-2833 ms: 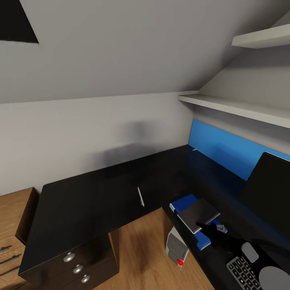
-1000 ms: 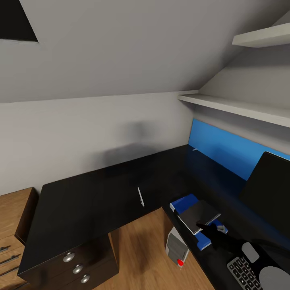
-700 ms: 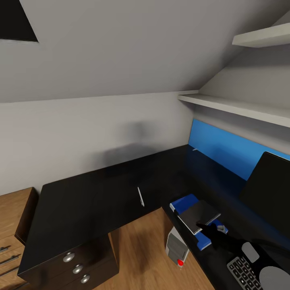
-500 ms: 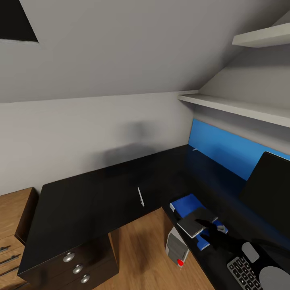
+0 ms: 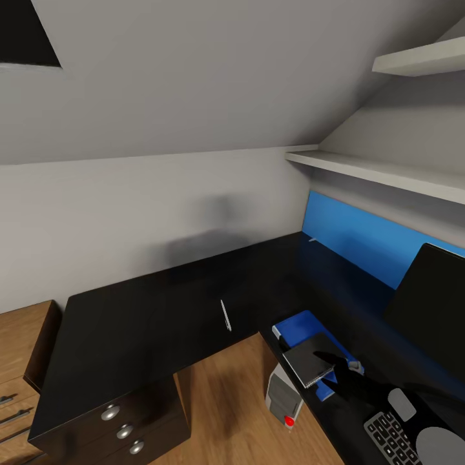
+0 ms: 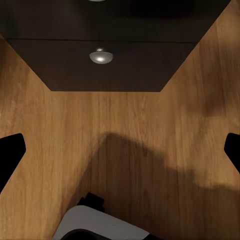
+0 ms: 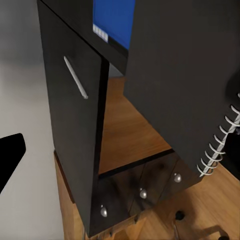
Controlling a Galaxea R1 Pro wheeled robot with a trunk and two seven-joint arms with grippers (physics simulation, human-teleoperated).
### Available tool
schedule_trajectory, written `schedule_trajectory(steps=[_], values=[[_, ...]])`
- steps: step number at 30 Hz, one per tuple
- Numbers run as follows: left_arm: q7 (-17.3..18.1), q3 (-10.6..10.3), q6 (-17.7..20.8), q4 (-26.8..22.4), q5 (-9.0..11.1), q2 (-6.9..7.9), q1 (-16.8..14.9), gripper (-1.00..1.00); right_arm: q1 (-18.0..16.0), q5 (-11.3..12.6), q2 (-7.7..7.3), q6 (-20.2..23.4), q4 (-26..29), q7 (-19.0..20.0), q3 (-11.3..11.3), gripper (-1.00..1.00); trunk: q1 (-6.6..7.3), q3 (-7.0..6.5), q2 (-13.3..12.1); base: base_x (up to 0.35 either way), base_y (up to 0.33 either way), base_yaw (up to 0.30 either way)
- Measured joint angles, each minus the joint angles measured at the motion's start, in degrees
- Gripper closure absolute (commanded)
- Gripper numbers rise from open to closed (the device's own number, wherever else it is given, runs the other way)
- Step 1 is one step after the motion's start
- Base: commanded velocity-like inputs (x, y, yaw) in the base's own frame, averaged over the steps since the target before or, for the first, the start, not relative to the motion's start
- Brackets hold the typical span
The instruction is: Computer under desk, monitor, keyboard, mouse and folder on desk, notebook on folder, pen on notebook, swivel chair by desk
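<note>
The notebook (image 5: pixel 310 362) lies on the folder (image 5: pixel 301 325) near the surface's (image 5: pixel 129 329) front edge. The pen (image 5: pixel 225 315) lies apart to their left, the keyboard (image 5: pixel 392 437) and monitor (image 5: pixel 431 307) to their right, and the computer (image 5: pixel 283 394) stands below.

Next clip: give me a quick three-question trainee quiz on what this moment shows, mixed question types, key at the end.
1. True or false: the pen lies on top of the notebook.
2. Which object lies directly under the notebook? A) the keyboard B) the folder C) the monitor
3. Fill in: the computer stands on the floor beneath the ____.

Key
1. False: the pen lies alone on the desk, apart from the notebook.
2. B. The right end effector is at the notebook's edge.
3. desk
</note>
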State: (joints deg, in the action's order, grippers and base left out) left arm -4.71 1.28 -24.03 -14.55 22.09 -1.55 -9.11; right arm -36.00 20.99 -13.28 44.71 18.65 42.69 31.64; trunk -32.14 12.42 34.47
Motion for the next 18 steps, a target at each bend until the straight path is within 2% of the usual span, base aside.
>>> schedule_trajectory(steps=[5,18], values=[[0.0,0.0,0.0,0.03,0.0,0.0,0.0,-1.0,0.01,0.01,0.0,0.0,0.0,0.0,-0.02,-1.0,0.0,0.0,0.0,0.0,0.0,0.0],[0.0,0.01,0.0,0.04,0.0,0.0,0.0,-1.0,0.01,0.02,0.0,0.0,0.0,0.0,-0.02,-1.0,2.86,-2.34,-5.21,0.0,0.0,0.0]])
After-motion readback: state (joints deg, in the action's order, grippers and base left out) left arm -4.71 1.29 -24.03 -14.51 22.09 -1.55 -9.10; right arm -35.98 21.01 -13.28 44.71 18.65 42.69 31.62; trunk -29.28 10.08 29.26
